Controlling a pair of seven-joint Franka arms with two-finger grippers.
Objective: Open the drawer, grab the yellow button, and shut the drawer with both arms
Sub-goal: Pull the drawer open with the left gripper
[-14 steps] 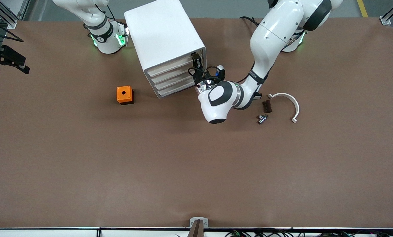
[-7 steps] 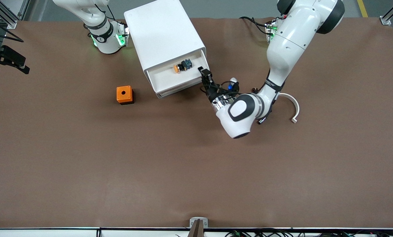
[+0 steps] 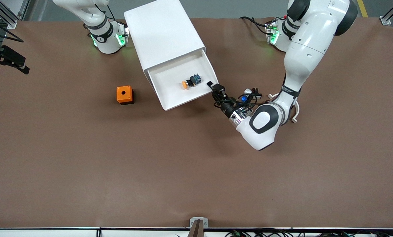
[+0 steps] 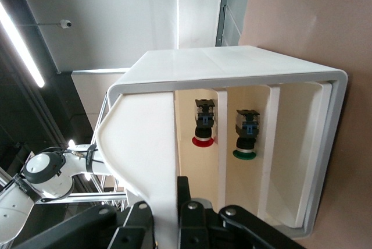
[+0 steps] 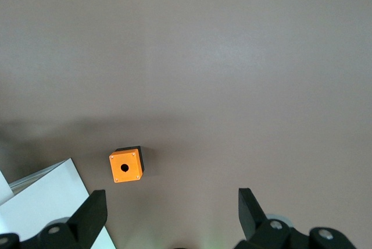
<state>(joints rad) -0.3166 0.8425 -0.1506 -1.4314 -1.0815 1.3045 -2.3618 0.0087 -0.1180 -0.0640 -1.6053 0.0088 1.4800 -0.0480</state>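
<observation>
Since the earlier frame the drawer [image 3: 183, 86] had slid out, showing the button [image 3: 190, 81] inside. The left claw [image 3: 216, 89] stayed clamped on its front; pull straight. The right claw [image 5: 168, 217] waited, spread wide, over the bench [image 3: 117, 164].

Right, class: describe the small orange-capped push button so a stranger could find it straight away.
Start at the big white boxy cabinet. Its top white plastic tray drawer is pulled out, and the small orange-capped push button lies inside. Unlike the larger orange cube on the table, it has a black body with a bluish end.
</observation>
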